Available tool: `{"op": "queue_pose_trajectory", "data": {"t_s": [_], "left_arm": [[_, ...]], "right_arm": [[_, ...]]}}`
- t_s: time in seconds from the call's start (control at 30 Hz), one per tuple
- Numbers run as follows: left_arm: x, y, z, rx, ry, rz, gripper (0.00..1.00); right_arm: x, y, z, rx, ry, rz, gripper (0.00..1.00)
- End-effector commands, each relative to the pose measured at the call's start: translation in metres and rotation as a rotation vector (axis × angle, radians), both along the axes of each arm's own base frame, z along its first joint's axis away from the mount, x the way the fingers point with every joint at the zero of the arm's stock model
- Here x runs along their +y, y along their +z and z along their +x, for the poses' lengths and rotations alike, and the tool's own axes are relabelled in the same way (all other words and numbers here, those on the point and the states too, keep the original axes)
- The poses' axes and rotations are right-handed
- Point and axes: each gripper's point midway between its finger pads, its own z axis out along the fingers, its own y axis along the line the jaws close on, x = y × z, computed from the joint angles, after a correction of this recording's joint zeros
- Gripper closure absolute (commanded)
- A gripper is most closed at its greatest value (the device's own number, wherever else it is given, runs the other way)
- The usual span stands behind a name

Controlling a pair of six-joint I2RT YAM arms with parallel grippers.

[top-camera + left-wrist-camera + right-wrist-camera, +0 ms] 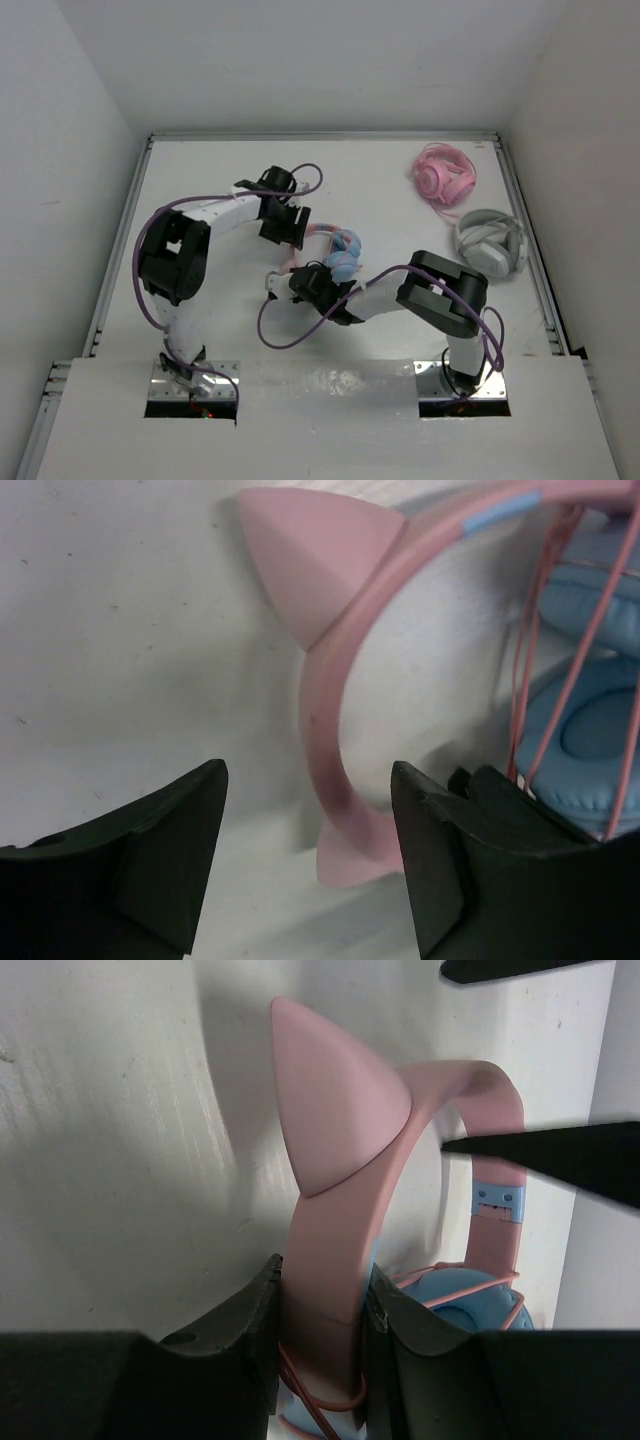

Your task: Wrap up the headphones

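Note:
The headphones lie mid-table, with light blue ear cups, a pink headband with cat ears and thin pink cable wound over the cups. My right gripper is shut on the headband just below a cat ear; the cable loops around the band between its fingers. In the top view it sits at the headphones' near left side. My left gripper is open and empty, its fingers straddling the headband's far part without touching; in the top view it is just left of the headphones.
All-pink headphones lie at the back right, and white-grey headphones lie just in front of them. Purple arm cables loop over the table near both arms. Raised table edges run along the left, back and right sides.

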Motion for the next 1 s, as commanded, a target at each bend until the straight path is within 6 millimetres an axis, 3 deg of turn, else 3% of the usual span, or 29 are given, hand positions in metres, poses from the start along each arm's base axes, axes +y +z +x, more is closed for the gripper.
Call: {"op": "queue_pose_trajectory", "data": {"t_s": [0.0,0.03,0.23,0.27,0.3,0.43,0.47,0.63,0.73,0.97], "left_arm": [[0.000,-0.011,0.018,-0.049,0.031,-0.002,0.44],[0.001,-0.018,0.021,-0.046,0.032,0.012,0.57],[-0.009,-0.035,0.016,0.016,-0.009,-0.020,0.83],[-0.011,-0.035,0.015,0.021,-0.011,-0.033,0.96],[-0.015,-0.033,0.012,0.027,-0.021,-0.050,1.00],[-0.018,-0.022,0.011,0.022,-0.025,-0.075,1.00],[-0.020,-0.013,0.012,0.011,-0.030,-0.090,1.00],[-0.018,0.002,0.014,-0.029,-0.052,-0.086,1.00],[-0.012,-0.001,0.013,-0.034,-0.066,-0.054,1.00],[0.004,-0.008,0.018,-0.063,-0.108,0.048,1.00]], "right_arm": [[0.005,-0.021,-0.020,0.121,0.026,0.008,1.00],[0.005,-0.021,-0.020,0.125,0.025,0.007,1.00],[0.007,-0.018,-0.022,0.140,0.036,0.021,1.00],[0.008,-0.018,-0.024,0.145,0.041,0.024,1.00],[0.011,-0.014,-0.023,0.143,0.037,0.039,1.00],[0.018,0.003,-0.019,0.130,0.028,0.077,0.84],[0.021,0.011,-0.018,0.124,0.029,0.095,0.68],[0.044,0.052,-0.021,0.167,0.057,0.197,0.34],[0.053,0.079,-0.025,0.183,0.087,0.246,0.24],[0.044,0.100,-0.027,0.206,0.087,0.233,0.20]]}}
